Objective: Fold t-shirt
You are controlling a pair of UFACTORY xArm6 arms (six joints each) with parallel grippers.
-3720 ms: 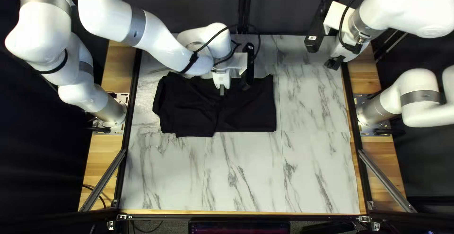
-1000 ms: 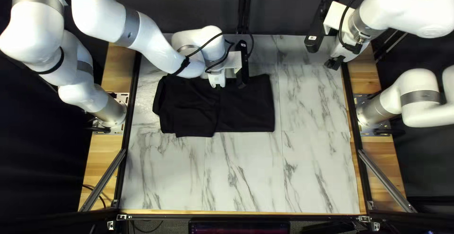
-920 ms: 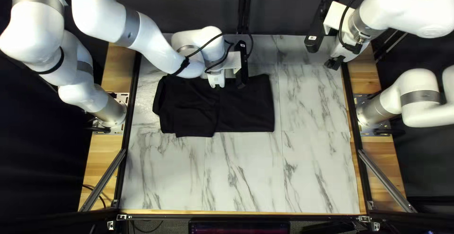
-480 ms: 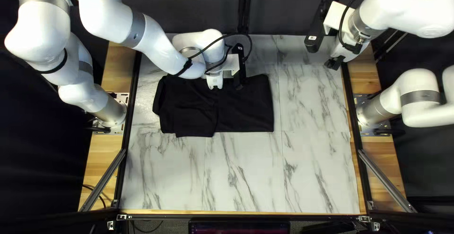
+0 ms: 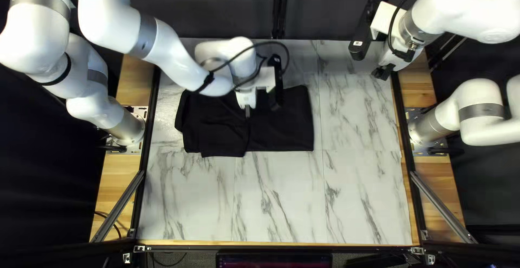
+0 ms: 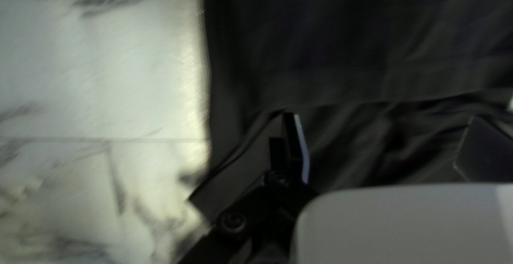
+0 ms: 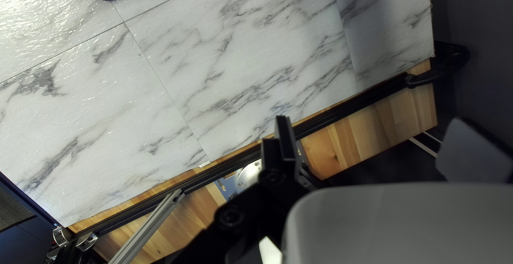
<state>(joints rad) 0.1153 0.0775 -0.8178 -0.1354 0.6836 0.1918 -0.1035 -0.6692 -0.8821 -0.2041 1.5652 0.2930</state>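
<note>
From where I stood, the black cloth T-shirt (image 5: 279,130) lay folded into a wide, low rectangle on the white, grey-veined marble-look table (image 5: 357,192), nearer its far edge and left of the middle. A doubled layer covered its left part, with a stepped lower edge, while the right part lay flatter.

The white, jointed left arm (image 5: 176,56) reached across the shirt's far edge, and its left tool (image 5: 247,111) pointed down over the middle of the cloth. In its wrist view the two black fingers (image 6: 292,141) stood wide apart, released, with nothing gripped between them. Wrinkled black fabric ran beneath and between them; whether the tips touched it, I couldn't tell. Bare marble pattern showed beside the shirt's straight edge.

The white, jointed right arm (image 5: 466,8) held its right tool (image 5: 383,73) by the table's far right corner, well apart from the shirt. That tool was also released, its fingers spread wide and holding nothing. Its wrist view showed the black rail (image 7: 347,106) and the striped pale wooden border (image 7: 368,120) beyond the fingers, and one dark corner of the shirt far off across the marble pattern.
</note>
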